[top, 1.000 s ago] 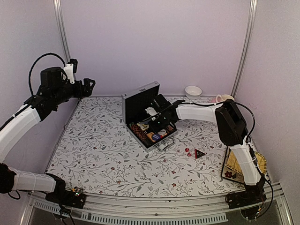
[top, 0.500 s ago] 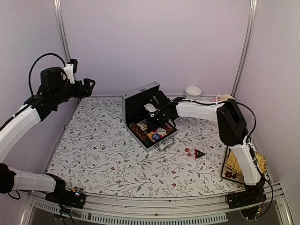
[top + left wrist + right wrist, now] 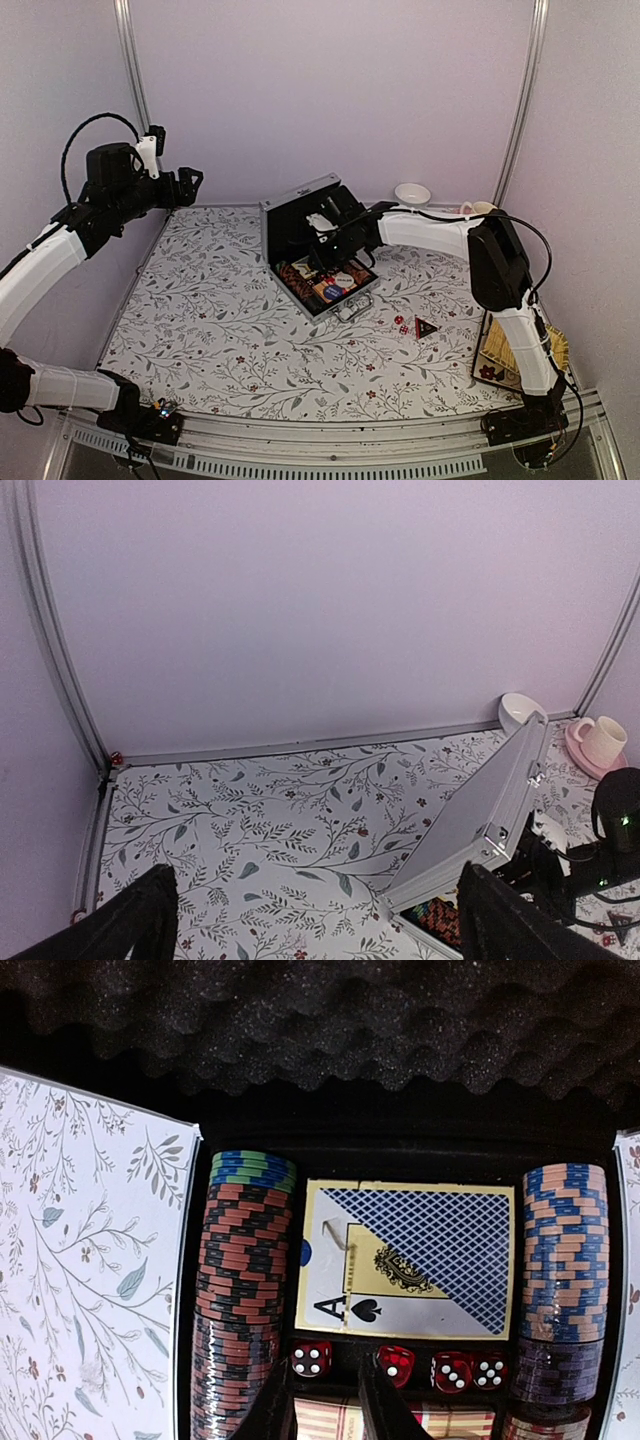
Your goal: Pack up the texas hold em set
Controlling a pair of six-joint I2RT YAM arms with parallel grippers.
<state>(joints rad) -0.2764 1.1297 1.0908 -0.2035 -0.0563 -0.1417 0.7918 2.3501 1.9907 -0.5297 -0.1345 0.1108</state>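
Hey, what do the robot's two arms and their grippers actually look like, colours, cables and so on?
The left arm and right arm are made of white tubular links joined by black joint housings. The left gripper and right gripper are black. A thin black cable loops above the left arm's wrist.

Robot test cell, lab-type. Plain lilac panels [image 3: 330, 90] close three sides, framed by aluminium posts [image 3: 522, 100]. Counter [image 3: 230, 330] under floral cloth. Two white arms, left [image 3: 40, 270] and right [image 3: 520, 330], bolted to metal rail [image 3: 330, 455] at near edge. Black cable [image 3: 85, 125] loops exposed.
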